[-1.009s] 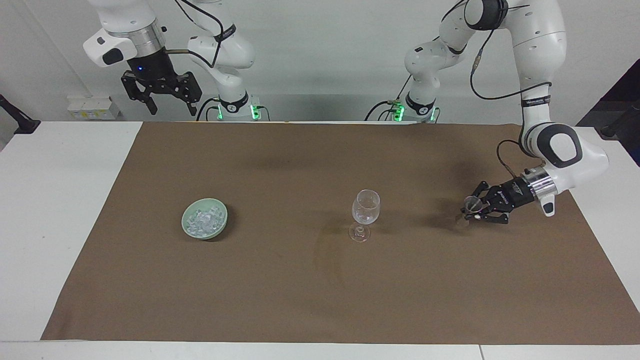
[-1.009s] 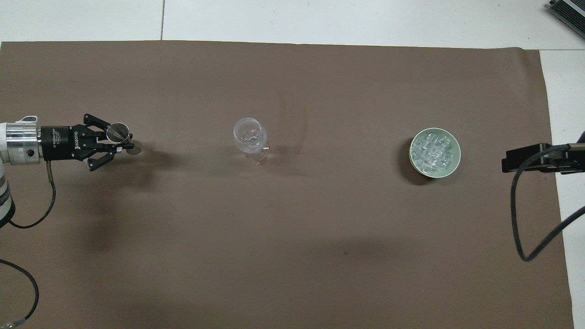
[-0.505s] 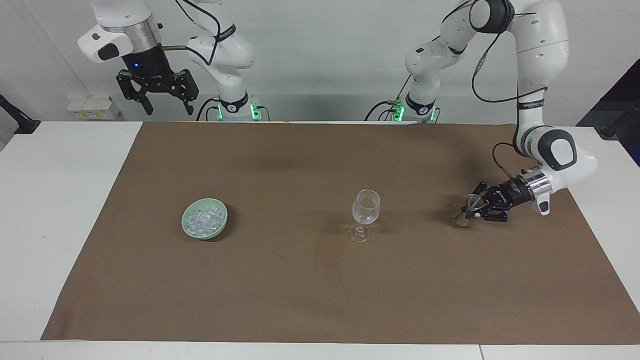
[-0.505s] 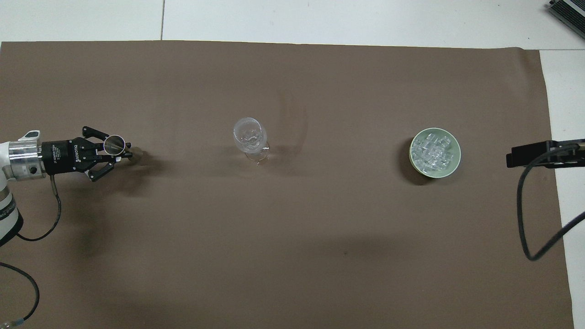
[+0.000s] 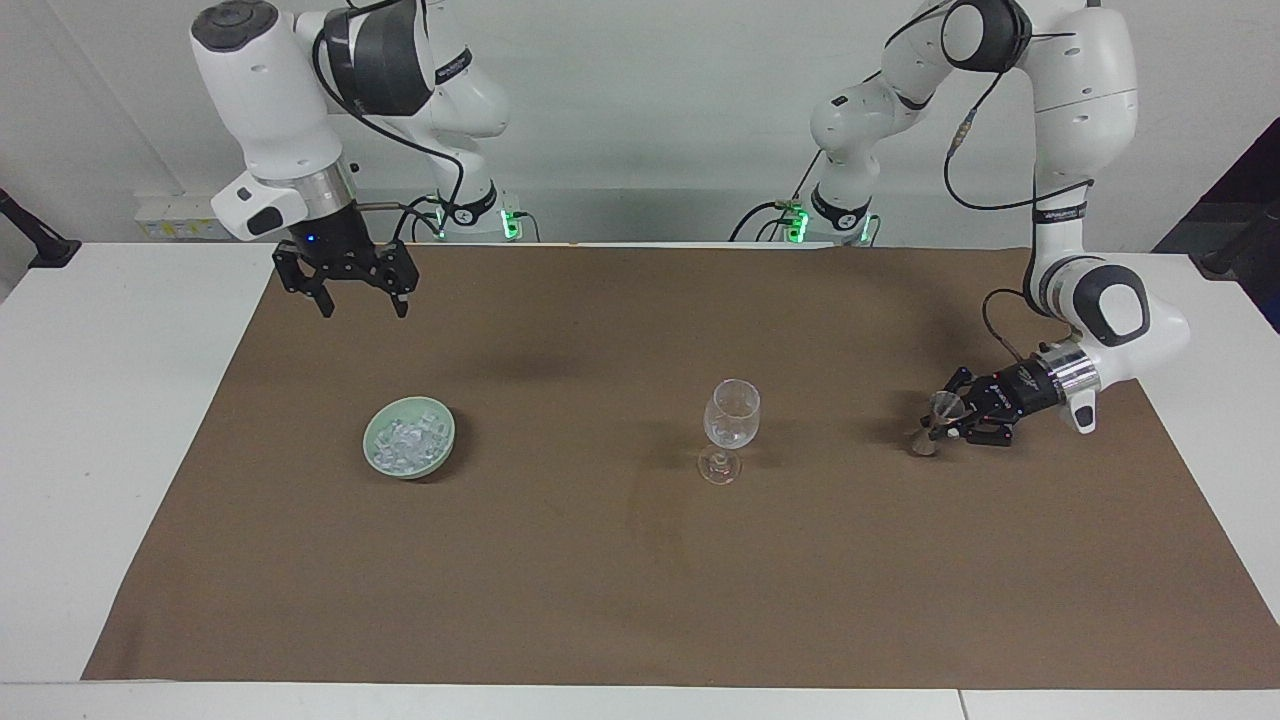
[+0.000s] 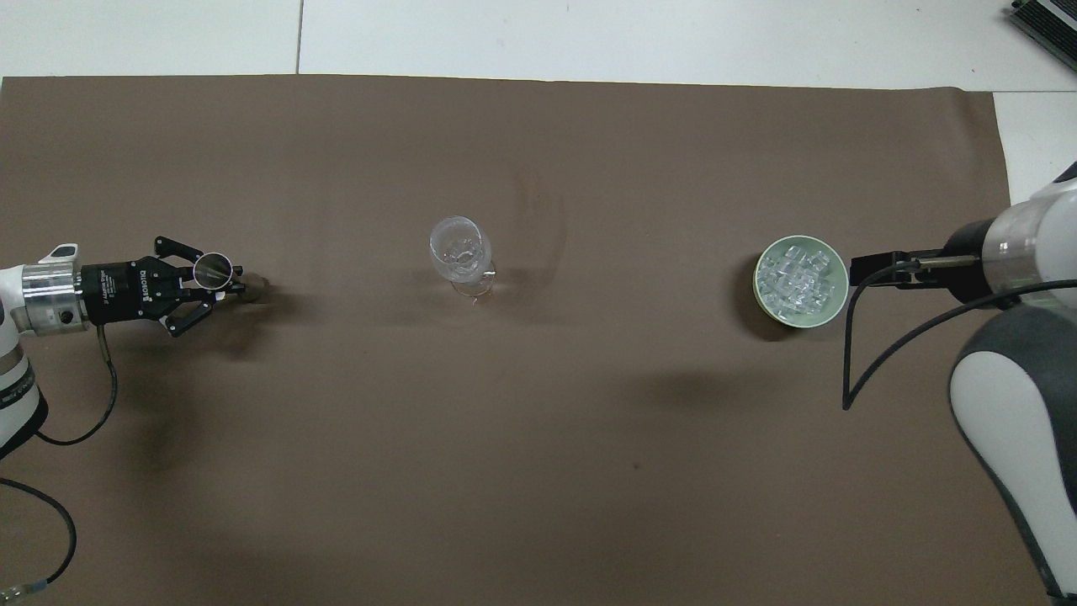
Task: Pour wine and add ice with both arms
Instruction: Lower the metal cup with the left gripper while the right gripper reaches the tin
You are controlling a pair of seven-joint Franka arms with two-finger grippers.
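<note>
A brown mat (image 5: 640,560) covered the table (image 5: 110,420). The right arm (image 5: 270,100) hung its gripper (image 5: 358,300) over the mat, fingers spread and holding nothing. The left arm (image 5: 1090,200) reached low, its gripper (image 5: 950,420) clamped on a small metal jigger (image 5: 940,408) at the wine glass's (image 5: 730,420) three o'clock in the facing view. The green bowl (image 5: 448,440) sat at the wine glass's nine o'clock, holding the ice (image 5: 405,442).

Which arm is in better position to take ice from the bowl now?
Right: its open gripper hangs near the bowl of ice. The left gripper is shut on a small metal jigger at the table's other end.
</note>
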